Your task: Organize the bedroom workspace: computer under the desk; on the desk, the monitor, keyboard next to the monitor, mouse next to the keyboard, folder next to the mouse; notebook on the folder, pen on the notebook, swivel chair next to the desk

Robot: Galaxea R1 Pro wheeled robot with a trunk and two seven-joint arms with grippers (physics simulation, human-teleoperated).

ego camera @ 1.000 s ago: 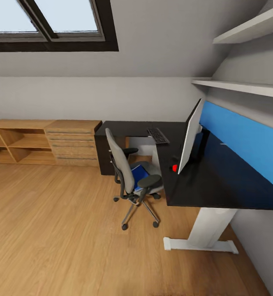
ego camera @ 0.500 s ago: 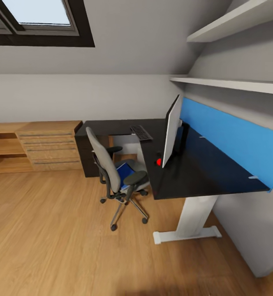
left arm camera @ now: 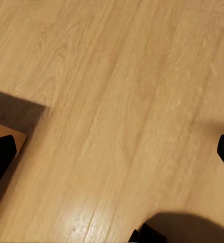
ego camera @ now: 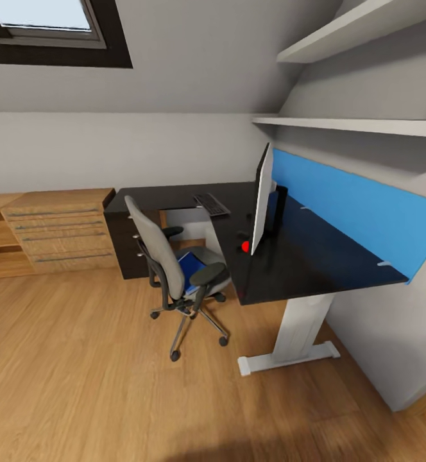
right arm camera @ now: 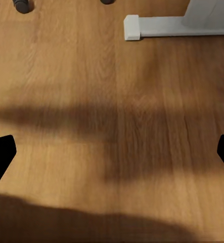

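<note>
You face the glossy black L-shaped counter [ego camera: 303, 269] from across the wooden floor [ego camera: 78, 385]. The white-backed widescreen monitor [ego camera: 262, 199] stands on it, the dark keyboard [ego camera: 211, 204] well off toward the far corner. The bright-blue folder [ego camera: 190, 271] lies on the seat of the grey padded swivel chair [ego camera: 168, 263], pulled out from the counter, so your reach probably starts there. Both wrist views show each claw spread wide over floor, holding nothing: left claw [left arm camera: 112, 152], right claw [right arm camera: 112, 152].

Head view overlooks desk [ego camera: 315, 269]; wrist views face floor [right arm camera: 112, 126].
</note>
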